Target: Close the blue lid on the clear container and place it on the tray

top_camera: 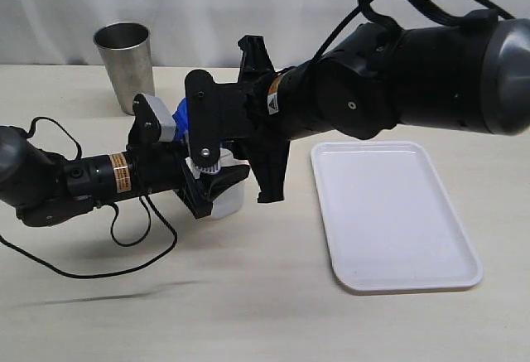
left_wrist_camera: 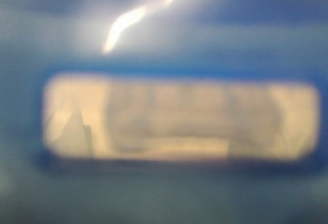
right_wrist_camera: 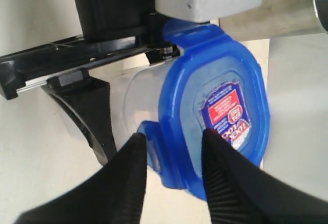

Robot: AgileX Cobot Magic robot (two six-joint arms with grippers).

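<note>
The clear container (top_camera: 229, 202) stands a little tilted at mid-table, and my left gripper (top_camera: 209, 190) is shut round its body. The blue lid (top_camera: 183, 120) sits on its mouth. In the right wrist view the lid (right_wrist_camera: 215, 75) shows its red-and-white sticker (right_wrist_camera: 225, 112) above the container wall (right_wrist_camera: 136, 88). My right gripper (right_wrist_camera: 171, 138) is open and straddles one snap flap (right_wrist_camera: 154, 147), with one fingertip against the flap's outer side and the other over the lid's top. The left wrist view is a blur of blue lid (left_wrist_camera: 164, 193). The white tray (top_camera: 393, 213) lies to the right.
A grey steel tumbler (top_camera: 124, 64) stands at the back left. The left arm's black cable (top_camera: 124, 238) loops over the table in front of it. The right arm's bulky body (top_camera: 397, 72) hangs above the tray's far edge.
</note>
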